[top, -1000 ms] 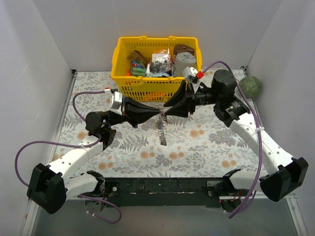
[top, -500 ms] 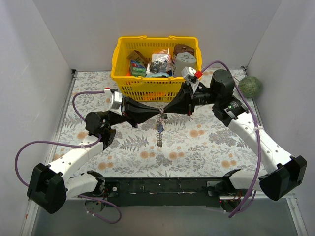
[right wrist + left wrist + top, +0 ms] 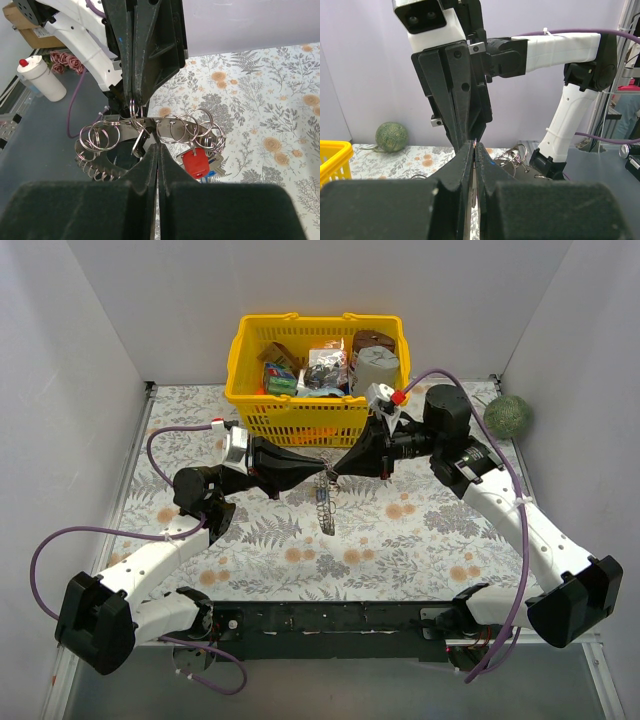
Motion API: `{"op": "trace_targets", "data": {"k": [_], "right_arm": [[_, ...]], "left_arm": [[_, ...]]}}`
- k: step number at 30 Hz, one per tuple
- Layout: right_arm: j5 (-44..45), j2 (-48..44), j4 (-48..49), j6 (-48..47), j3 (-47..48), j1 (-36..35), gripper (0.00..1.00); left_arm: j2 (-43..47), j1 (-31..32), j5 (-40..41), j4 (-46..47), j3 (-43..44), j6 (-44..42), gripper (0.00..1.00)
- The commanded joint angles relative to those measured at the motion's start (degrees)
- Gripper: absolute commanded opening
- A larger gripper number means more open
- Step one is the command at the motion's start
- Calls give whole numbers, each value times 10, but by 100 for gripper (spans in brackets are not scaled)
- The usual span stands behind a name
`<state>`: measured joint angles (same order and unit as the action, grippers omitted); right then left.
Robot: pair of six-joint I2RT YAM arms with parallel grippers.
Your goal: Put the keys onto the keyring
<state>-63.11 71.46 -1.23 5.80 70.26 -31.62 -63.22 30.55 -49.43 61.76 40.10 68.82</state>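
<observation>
The keyring [image 3: 325, 502] hangs between my two grippers above the floral table, in front of the basket. In the right wrist view it is a flat toothed metal ring [image 3: 95, 164] carrying several small split rings. A red-headed key [image 3: 194, 161] and a blue-headed one [image 3: 212, 173] dangle from its right side; no black-headed key shows. My right gripper [image 3: 158, 149] is shut on the ring's near rim. My left gripper [image 3: 134, 102] comes from the opposite side, shut on a small split ring at the top rim. In the top view the left gripper [image 3: 322, 472] and right gripper [image 3: 334, 470] meet tip to tip.
A yellow basket [image 3: 250, 410] full of packets stands just behind the grippers at the table's back. A green ball [image 3: 508, 416] lies at the back right against the wall. White walls close in the left, back and right sides.
My right gripper has barely moved, closing at the left gripper's tips. The hanging keyring and keys have swung slightly. The left arm has stayed put.
</observation>
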Motion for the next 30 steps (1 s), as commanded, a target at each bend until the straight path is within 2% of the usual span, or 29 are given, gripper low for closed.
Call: {"op": "trace_targets", "data": {"k": [1, 7, 8, 10, 11, 13, 14, 18, 22, 30], "right_arm": [[1, -6, -18, -23, -9, -7, 1], [15, -17, -30, -37, 0, -8, 1], [22, -23, -37, -45, 5, -7, 9], [43, -27, -60, -56, 21, -7, 16], [47, -28, -68, -77, 29, -6, 26], [54, -29, -94, -96, 49, -3, 34], [55, -29, -102, -101, 54, 1, 42], [56, -39, -116, -118, 69, 9, 59], [33, -42, -76, -87, 65, 9, 62], [-9, -24, -4, -23, 47, 0, 54]], "left_arm": [[17, -1, 20, 24, 7, -5, 0], [19, 0, 12, 22, 8, -5, 0], [18, -1, 9, 21, 7, -5, 0], [20, -1, 2, 13, 10, -8, 0], [22, -1, 0, 13, 10, -8, 0], [24, 0, -4, 9, 9, -11, 0], [25, 0, -6, 7, 9, -12, 0], [28, -1, -14, 3, 11, -14, 0], [25, -1, -20, 7, 12, -8, 0], [15, -1, -27, 24, 15, 9, 0]]}}
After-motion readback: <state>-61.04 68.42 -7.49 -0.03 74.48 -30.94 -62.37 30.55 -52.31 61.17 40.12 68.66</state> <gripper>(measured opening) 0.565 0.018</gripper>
